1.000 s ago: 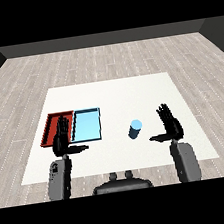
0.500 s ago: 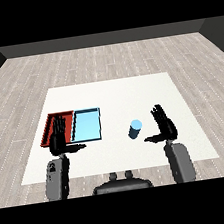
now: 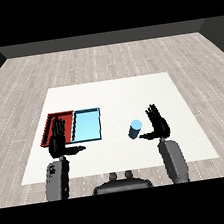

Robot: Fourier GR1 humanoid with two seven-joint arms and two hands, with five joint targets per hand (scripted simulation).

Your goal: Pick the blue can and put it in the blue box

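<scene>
A light blue can (image 3: pixel 135 129) stands upright on the white table, right of the trays. My right hand (image 3: pixel 157 124) is open just to the can's right, fingers straight up, thumb pointing toward the can, a small gap between them. The light blue tray (image 3: pixel 87 125) lies left of the can with nothing in it. My left hand (image 3: pixel 58 141) is open over the near edge of the red tray (image 3: pixel 51 124), holding nothing.
The red tray and the light blue tray lie side by side at the table's left. The white table (image 3: pixel 112 96) stretches back behind the can. Grey wooden floor surrounds the table.
My right hand has moved left, closing in on the can. The left hand has shifted slightly left and back over the red tray. The can has not moved.
</scene>
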